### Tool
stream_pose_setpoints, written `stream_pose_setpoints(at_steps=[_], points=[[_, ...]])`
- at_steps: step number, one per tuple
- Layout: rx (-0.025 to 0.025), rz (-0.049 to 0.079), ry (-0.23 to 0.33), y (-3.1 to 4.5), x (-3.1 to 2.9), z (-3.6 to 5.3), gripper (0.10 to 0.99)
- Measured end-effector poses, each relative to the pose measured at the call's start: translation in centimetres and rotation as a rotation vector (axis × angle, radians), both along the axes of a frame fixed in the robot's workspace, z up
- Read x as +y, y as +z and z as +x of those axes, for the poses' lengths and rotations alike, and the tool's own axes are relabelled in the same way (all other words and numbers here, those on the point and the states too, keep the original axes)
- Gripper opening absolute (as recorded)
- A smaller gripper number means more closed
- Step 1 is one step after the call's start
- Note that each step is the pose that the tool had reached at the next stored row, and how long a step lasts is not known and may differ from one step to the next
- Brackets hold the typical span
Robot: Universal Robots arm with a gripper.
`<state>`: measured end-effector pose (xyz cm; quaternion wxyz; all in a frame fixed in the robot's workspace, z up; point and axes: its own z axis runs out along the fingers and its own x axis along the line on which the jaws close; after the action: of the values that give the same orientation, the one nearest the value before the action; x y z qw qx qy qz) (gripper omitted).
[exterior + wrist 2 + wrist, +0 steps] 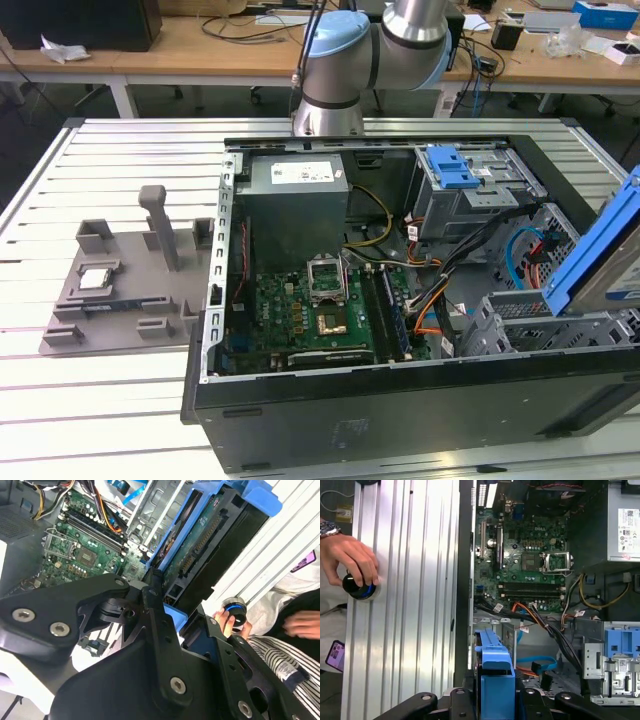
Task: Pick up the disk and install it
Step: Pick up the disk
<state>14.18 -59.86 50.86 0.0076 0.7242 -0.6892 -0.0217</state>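
The disk (597, 245) hangs tilted at the exterior view's right edge, its blue carrier rail and silver side above the open computer case (400, 400). Below it stands an empty metal drive cage (525, 320). In the second wrist view my gripper (172, 617) is shut on the disk (202, 545), which shows its dark underside framed in blue plastic. The first wrist view shows the blue carrier (495, 672) held between the black fingers (457, 700), over the case's edge beside the motherboard (525, 560).
A person's hand (350, 555) holds a black-and-blue knob (357, 586) on the slatted table beside the case. Orange, blue and black cables (450, 290) cross the case. A blue latch (450, 165) tops the rear bay. A grey fixture with a processor chip (95, 280) lies at the exterior view's left.
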Motion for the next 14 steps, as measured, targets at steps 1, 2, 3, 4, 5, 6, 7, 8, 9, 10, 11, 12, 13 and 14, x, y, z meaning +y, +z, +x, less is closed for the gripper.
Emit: stream_pose_setpoints(at_steps=[1, 2, 3, 4, 5, 6, 7, 8, 9, 10, 11, 12, 13, 14], points=[[0.0000, 0.000, 0.000, -0.01, -0.12, 0.00, 0.369], [0.0000, 0.000, 0.000, -0.01, -0.32, 0.00, 0.369], [0.0000, 0.000, 0.000, -0.03, -0.67, 0.00, 0.369], [0.0000, 0.000, 0.000, -0.05, -0.92, 0.00, 0.369], [0.0000, 0.000, 0.000, -0.06, -1.20, 0.00, 0.369], [0.0000, 0.000, 0.000, -0.07, -1.37, 0.00, 0.369], [0.0000, 0.000, 0.000, -0.08, -1.59, 0.00, 0.369], [0.0000, 0.000, 0.000, -0.08, -1.76, 0.00, 0.369], [0.0000, 0.000, 0.000, -0.09, -1.95, 0.00, 0.369], [0.0000, 0.000, 0.000, -0.11, -2.11, 0.00, 0.369], [0.0000, 0.000, 0.000, -0.11, -2.29, 0.00, 0.369], [0.0000, 0.000, 0.000, -0.12, -2.49, 0.00, 0.369], [0.0000, 0.000, 0.000, -0.13, -2.65, 0.00, 0.369], [0.0000, 0.000, 0.000, -0.15, -2.98, 0.00, 0.369]])
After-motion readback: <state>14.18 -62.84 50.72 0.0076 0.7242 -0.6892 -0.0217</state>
